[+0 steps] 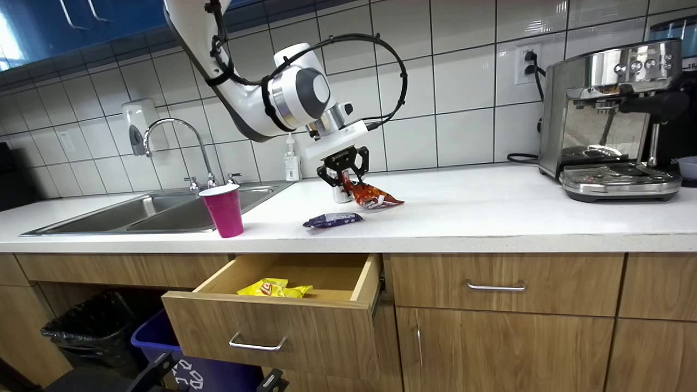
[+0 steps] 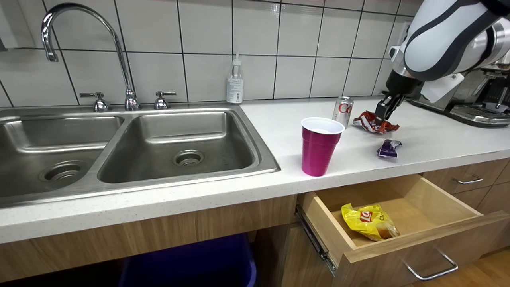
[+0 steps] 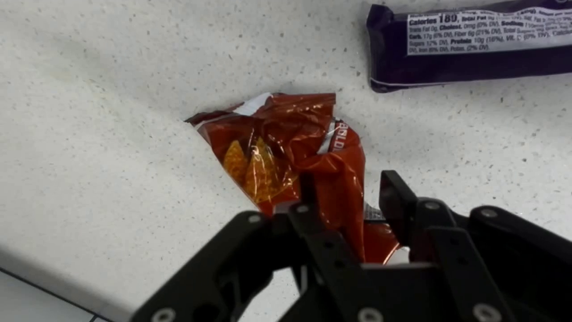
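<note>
Down on the table [image 1: 490,212], near a purple bar [image 3: 469,65], the red chip bag [image 3: 333,179] is sitting partly between my jaws, which are standing apart, so I'm reckoning the grab isn't done yet. Yellow bag [image 2: 370,221] is already lying in the open drawer [image 1: 305,326].

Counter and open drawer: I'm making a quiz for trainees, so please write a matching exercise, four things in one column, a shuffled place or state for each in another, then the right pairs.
1. Red bag
2. Yellow bag
3. Cup
4. Purple bar

A. Upright beside the sink
B. Partly between the fingers of the tool
C. Lying with its nutrition label facing up
D. Inside the open drawer

Pairs: 1-B, 2-D, 3-A, 4-C
</note>
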Robot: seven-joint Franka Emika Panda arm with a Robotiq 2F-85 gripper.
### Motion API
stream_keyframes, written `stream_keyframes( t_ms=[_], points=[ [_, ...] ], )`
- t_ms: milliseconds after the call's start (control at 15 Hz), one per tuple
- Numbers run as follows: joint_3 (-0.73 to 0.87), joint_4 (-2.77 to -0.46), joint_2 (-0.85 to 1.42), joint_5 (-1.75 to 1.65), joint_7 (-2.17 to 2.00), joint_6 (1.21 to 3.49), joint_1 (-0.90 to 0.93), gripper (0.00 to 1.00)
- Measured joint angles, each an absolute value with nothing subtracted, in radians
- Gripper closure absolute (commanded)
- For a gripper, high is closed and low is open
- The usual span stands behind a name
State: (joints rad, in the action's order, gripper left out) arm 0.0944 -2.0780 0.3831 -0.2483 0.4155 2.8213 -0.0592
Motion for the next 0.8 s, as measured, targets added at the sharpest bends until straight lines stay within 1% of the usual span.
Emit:
stream_keyframes(
  t_ms=[67, 133, 800],
  points=[
    [0.094, -2.078, 0.383, -0.248, 0.416, 2.821, -0.059, 0.97],
    [0.094, -2.078, 0.383, -0.248, 0.416, 2.821, -0.059, 1.00],
    [0.094, -2.078, 0.383, -0.248, 0.416, 2.821, -0.059, 1.00]
  ],
)
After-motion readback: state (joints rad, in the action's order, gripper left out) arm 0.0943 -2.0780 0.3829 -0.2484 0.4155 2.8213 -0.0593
